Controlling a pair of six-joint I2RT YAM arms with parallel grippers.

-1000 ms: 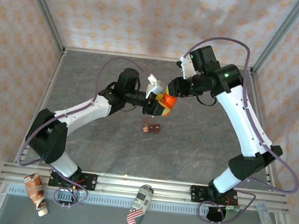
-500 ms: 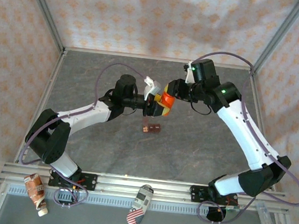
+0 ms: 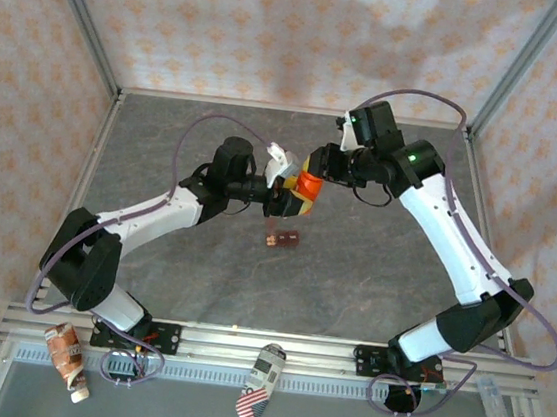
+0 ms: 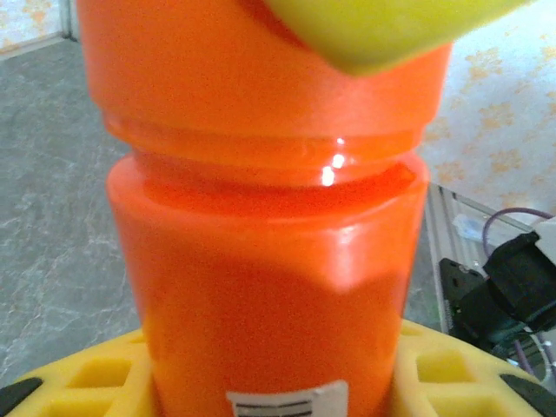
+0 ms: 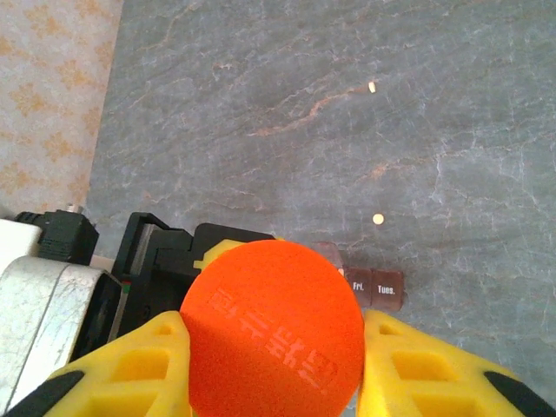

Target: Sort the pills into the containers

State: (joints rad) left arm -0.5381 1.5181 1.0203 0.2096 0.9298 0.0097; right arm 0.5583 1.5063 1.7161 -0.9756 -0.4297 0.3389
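The left gripper (image 3: pixel 287 197) is clamped on the body of a bright orange cylindrical plastic bottle (image 3: pixel 306 188), held above the grey marbled tabletop (image 3: pixel 382 271). In the left wrist view the bottle (image 4: pixel 269 261) sits between the yellow ribbed fingers (image 4: pixel 87 382) of the left gripper (image 4: pixel 271 387), a white printed label (image 4: pixel 287 406) facing the camera low on its wall.

The right gripper (image 3: pixel 316 168) meets it from the opposite side and grips the bottle's round orange screw cap (image 5: pixel 271 326). Its own yellow fingers (image 5: pixel 130 365) press against both sides of the cap, so the right gripper (image 5: pixel 274 369) is closed on the cap, not on the bottle's body. The two grippers are nearly touching around the bottle.

The small dark red-brown pill box of square compartments (image 3: pixel 281 238) lies on the table below the held bottle, on the side nearer the arm bases. From the right wrist it (image 5: pixel 369 285) shows just past the cap's edge, two lids marked "Fri." and "Tues." — whether they are open or shut cannot be told.

Beyond the right gripper's fingers, a tiny pale tan pill (image 5: pixel 378 219) lies loose on the table (image 5: pixel 261 104) near the box, outside it — and a second pill (image 5: pixel 372 87) lies farther out, well apart from the first.
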